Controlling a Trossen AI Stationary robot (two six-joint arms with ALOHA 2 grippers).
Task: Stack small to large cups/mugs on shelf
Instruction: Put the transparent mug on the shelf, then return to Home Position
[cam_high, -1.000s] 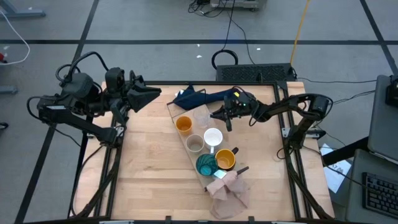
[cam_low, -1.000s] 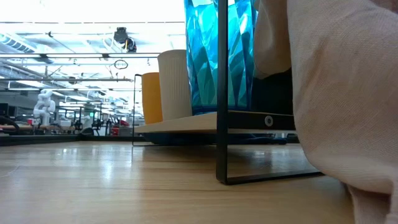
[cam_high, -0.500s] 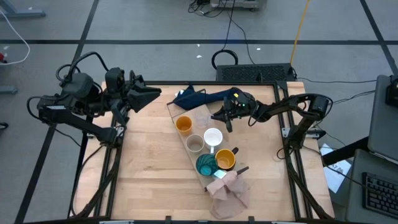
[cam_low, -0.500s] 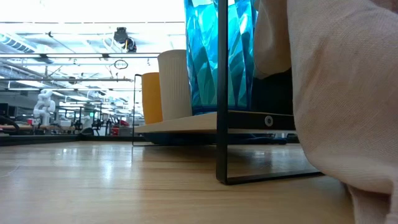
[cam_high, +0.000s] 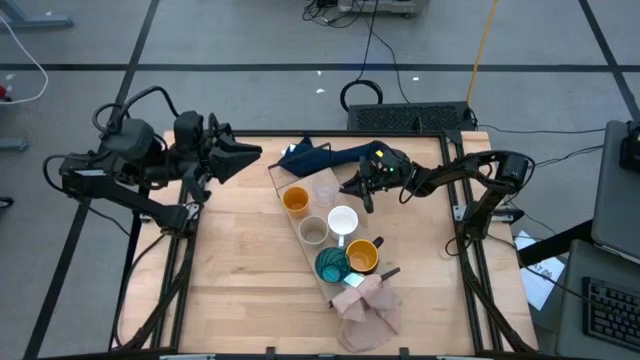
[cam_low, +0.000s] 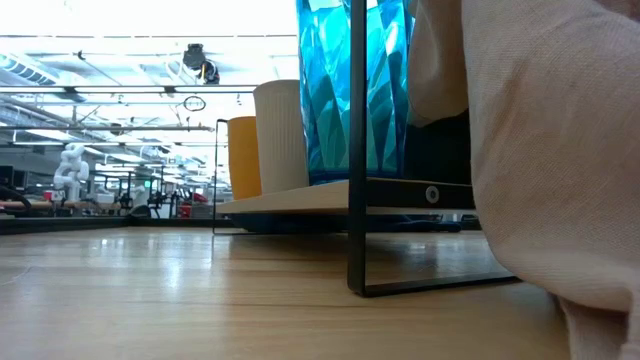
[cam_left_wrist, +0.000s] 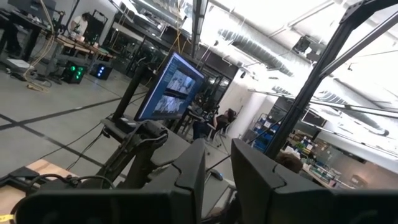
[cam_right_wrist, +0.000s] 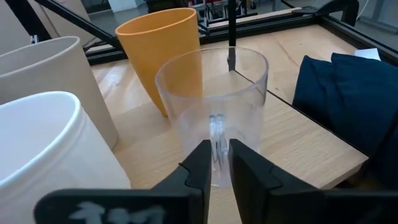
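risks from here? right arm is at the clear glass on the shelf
1. The right gripper has its fingers around the clear glass's handle; a sideways pull-out could tip it.
2. The orange cup and beige-grey cup stand close by, so a swing could bump them.
3. The glass is near the shelf end.

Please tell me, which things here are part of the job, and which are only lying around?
Part of the job: shelf, clear glass, orange cup, beige-grey cup, white mug, yellow mug, teal cup.

Only lying around: dark blue cloth, beige cloth.
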